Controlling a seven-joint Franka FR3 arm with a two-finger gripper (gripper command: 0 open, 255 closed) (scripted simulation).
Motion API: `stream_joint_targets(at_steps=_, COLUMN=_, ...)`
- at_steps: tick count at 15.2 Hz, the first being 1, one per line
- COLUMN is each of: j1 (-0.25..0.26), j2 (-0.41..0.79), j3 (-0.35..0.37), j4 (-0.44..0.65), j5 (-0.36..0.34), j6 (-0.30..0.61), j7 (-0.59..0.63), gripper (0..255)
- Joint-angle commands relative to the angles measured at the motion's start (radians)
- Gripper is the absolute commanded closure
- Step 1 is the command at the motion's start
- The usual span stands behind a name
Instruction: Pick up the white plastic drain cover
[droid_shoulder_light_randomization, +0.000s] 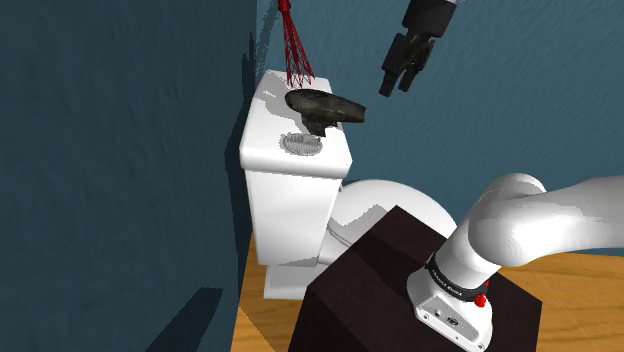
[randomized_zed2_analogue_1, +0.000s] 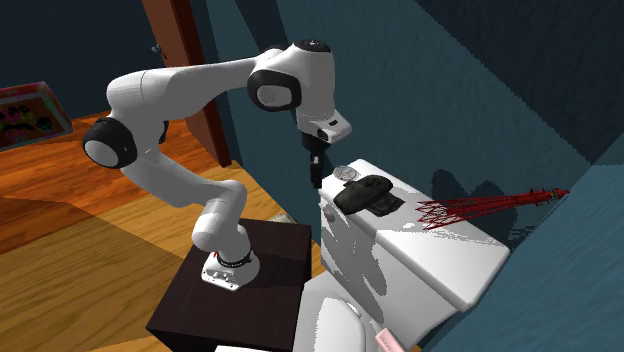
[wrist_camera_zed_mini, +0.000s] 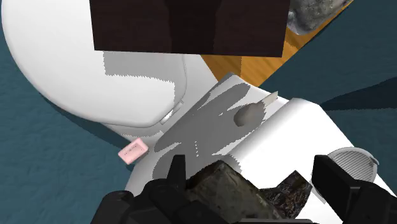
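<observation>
On the white toilet tank lid (droid_shoulder_light_randomization: 270, 120), the white round ribbed drain cover (droid_shoulder_light_randomization: 300, 145) lies flat near the lid's front edge, just beside a dark lumpy handled object (droid_shoulder_light_randomization: 325, 106); can't tell if they touch. A red wire bundle (droid_shoulder_light_randomization: 295, 45) leans at the lid's back against the teal wall. The black two-finger end effector (droid_shoulder_light_randomization: 398, 82) hangs in the air above the tank, toward the shoulder view's right of the dark object, touching nothing. In the wrist view its fingers (wrist_camera_zed_mini: 337, 184) stand wide apart with the dark object below between them and the drain cover (wrist_camera_zed_mini: 350, 156) by one fingertip. A small pink block (wrist_camera_zed_mini: 133, 152) sits near the toilet bowl. The white arm rises from a dark brown box stand (droid_shoulder_light_randomization: 370, 280).
</observation>
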Motion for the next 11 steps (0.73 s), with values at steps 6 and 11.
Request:
stream_joint_targets(at_steps=6, j1=-0.076, j2=0.069, j3=0.187, j4=0.013, j5=0.085, j6=0.055, j7=0.373, gripper=0)
stream_joint_targets(at_steps=11, j1=-0.171, j2=0.206, j3=0.368, j4=0.088, j5=0.132, j6=0.114, j7=0.745, gripper=0)
